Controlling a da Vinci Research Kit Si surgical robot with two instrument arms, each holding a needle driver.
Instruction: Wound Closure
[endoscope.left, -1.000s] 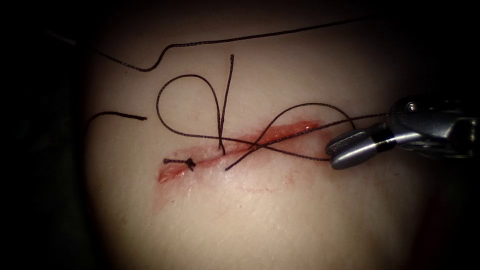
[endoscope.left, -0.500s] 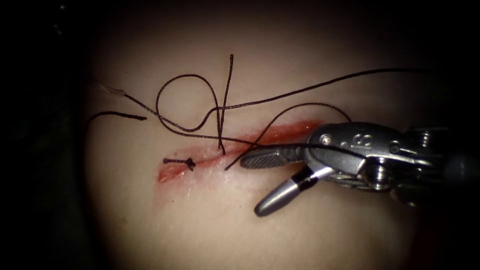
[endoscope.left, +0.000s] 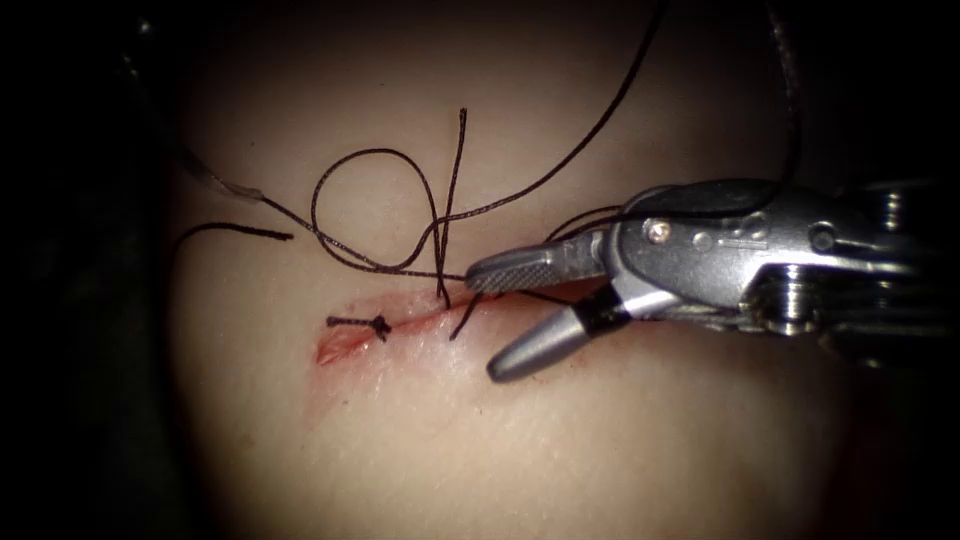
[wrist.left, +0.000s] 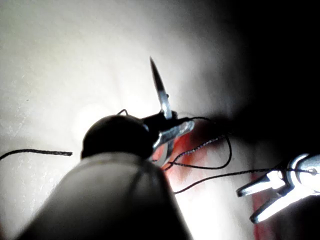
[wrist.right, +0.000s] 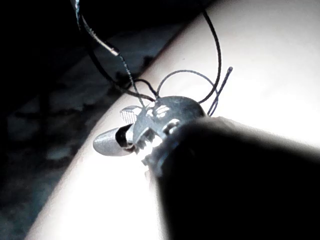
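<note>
Right claw (endoscope.left: 490, 322) hangs wide open over the middle of the cut and holds nothing. One jaw tip lies among the crossing strands and the other is just above the near lip.

The main risk, as I judge it, is closing here. The strands lie so close together that the jaws could take two at once, take the wrong one, or nip the skin edge along with them. A second risk is the strand draped over the claw's metal body, which runs up and away to the far right. Any sideways move could snag it and drag on the stitch beneath.

The tissue (endoscope.left: 560, 450) is otherwise bare, and the cut (endoscope.left: 345, 345) runs from near left to far right, gaping at its left end with red fluid (endoscope.left: 330, 352) in it. The thread (endoscope.left: 372, 151) makes a loose loop on the far side, crosses itself and dips into the cut beside the upper jaw. That slack loop could cinch into a tangle if pulled blind.

The left claw (wrist.left: 167, 125) is out of the main view to the far left, and it grips the needle. A pale sliver (endoscope.left: 215, 183) at the far left, where the thread ends, is the needle, held up off the surface in that claw's jaws.

A finished knot (endoscope.left: 380, 325) sits left of the claw. A short cut end (endoscope.left: 240, 231) lies loose, well apart to the far left.
</note>
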